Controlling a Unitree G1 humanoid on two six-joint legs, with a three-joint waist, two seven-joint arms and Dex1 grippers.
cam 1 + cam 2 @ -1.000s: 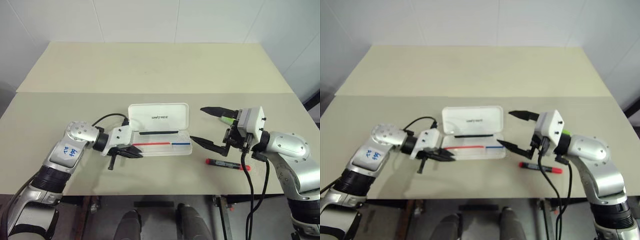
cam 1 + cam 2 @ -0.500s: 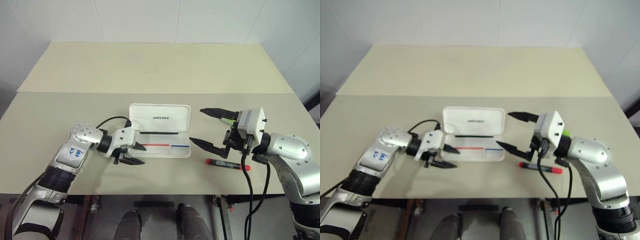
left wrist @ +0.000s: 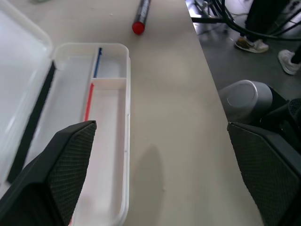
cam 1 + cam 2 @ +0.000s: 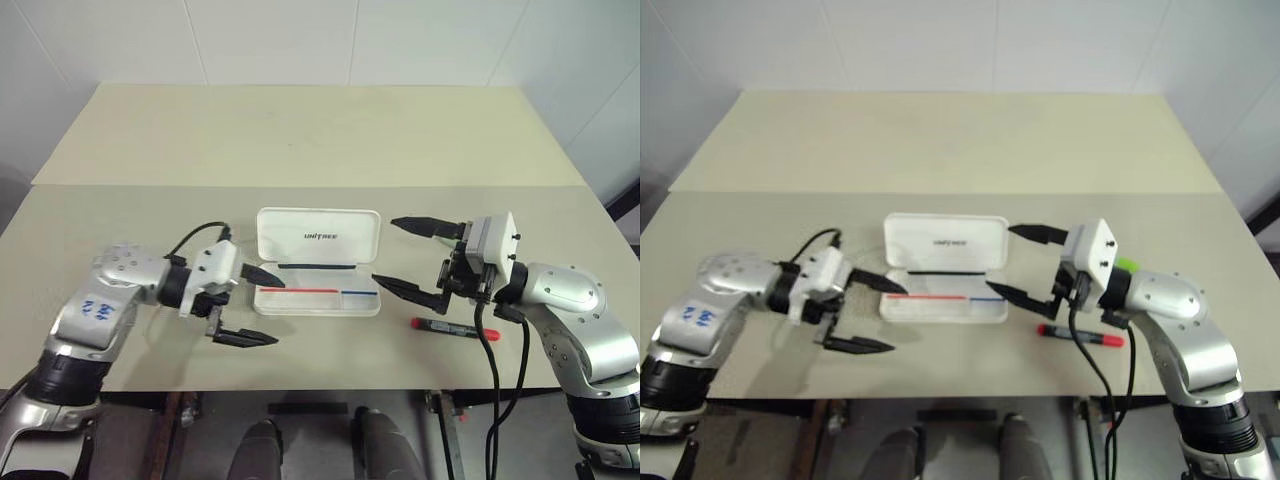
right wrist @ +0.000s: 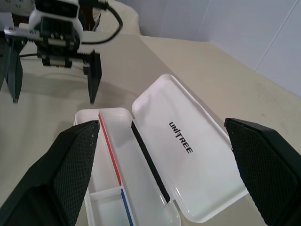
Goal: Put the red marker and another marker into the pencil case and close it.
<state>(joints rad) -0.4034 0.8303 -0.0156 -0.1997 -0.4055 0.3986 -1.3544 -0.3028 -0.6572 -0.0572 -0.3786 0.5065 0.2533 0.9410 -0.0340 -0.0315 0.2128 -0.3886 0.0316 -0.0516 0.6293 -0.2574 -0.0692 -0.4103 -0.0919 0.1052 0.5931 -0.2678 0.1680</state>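
Table: pale beige top [image 4: 320, 130] is sitting against white tiled walls, with a seam running across it behind the case.
Right gripper: right gripper [image 4: 408, 258] is hovering just off the case's right end, pointing toward it, jaws spread wide and gripping nothing.
Left gripper: left gripper [image 4: 258, 306] is hovering off the case's left end, jaws spread wide and empty; one finger is reaching over the tray's left corner, the other is hanging above bare table nearer the robot.
Pencil case: pencil case [image 4: 318, 236] is lying open at the table's middle, lid leaning back with its lettering showing, tray holding only red, blue and black stripes.
Red marker: red marker [image 4: 456, 328] is lying on the table right of the case, below the right gripper, apart from both.
Green marker: green marker [image 4: 1127, 265] is peeking out as a light green tip behind the right wrist.
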